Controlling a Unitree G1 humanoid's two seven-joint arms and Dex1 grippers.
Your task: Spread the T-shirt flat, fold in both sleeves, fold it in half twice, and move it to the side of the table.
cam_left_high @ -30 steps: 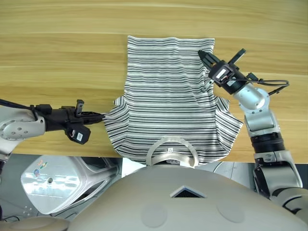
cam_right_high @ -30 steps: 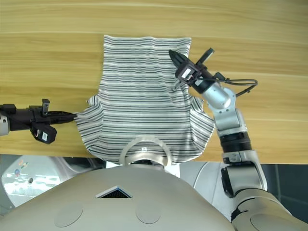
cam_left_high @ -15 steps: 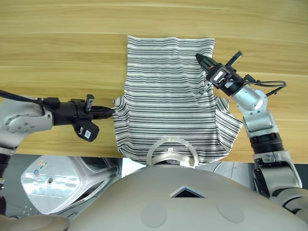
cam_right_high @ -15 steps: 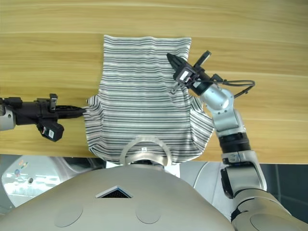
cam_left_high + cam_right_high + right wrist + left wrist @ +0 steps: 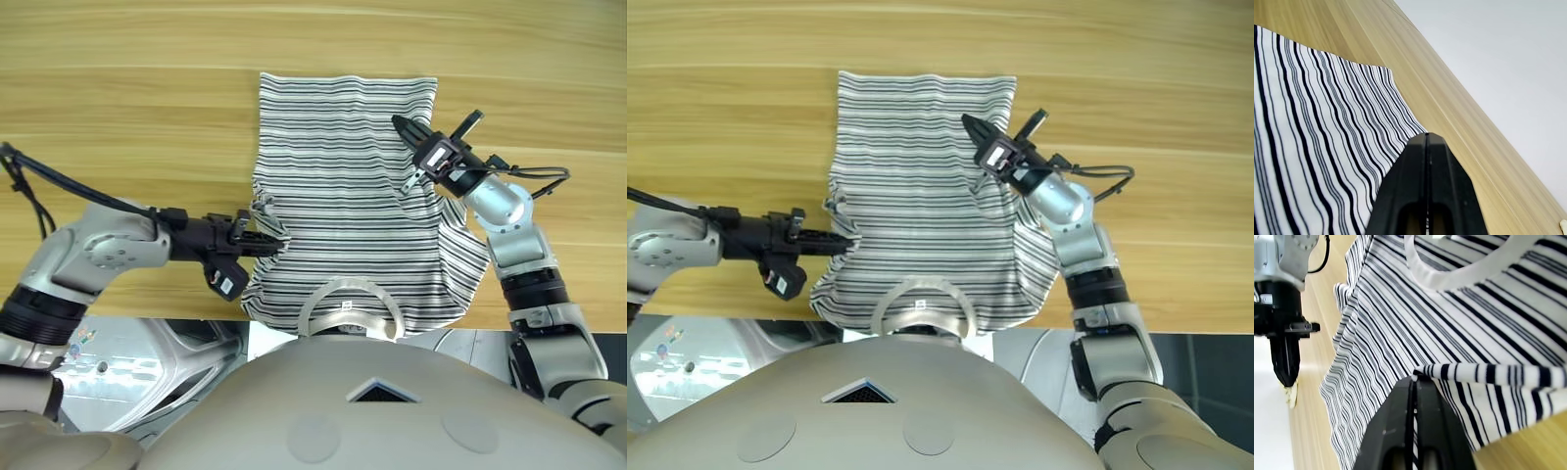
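Observation:
A black-and-white striped T-shirt [image 5: 343,157] lies on the wooden table [image 5: 118,117], its white collar [image 5: 348,292] at the near edge. My left gripper [image 5: 273,242] is shut on the left sleeve [image 5: 1488,377] and holds it over the shirt's left side, so the cloth is doubled inward there. My right gripper [image 5: 400,123] hovers shut over the shirt's right half, beyond the right sleeve [image 5: 460,255], which bulges in loose folds. I see no cloth between its tips [image 5: 1426,137]. The left wrist view shows the right gripper [image 5: 1284,377] farther off.
Bare wood stretches to the left, right and beyond the shirt. The table's near edge [image 5: 147,315] runs just below the collar, with a white rounded object [image 5: 98,372] on the floor under it at the left.
My left gripper has carried the left sleeve rightward from the bare table onto the shirt's body. The right gripper has drifted slightly to the left.

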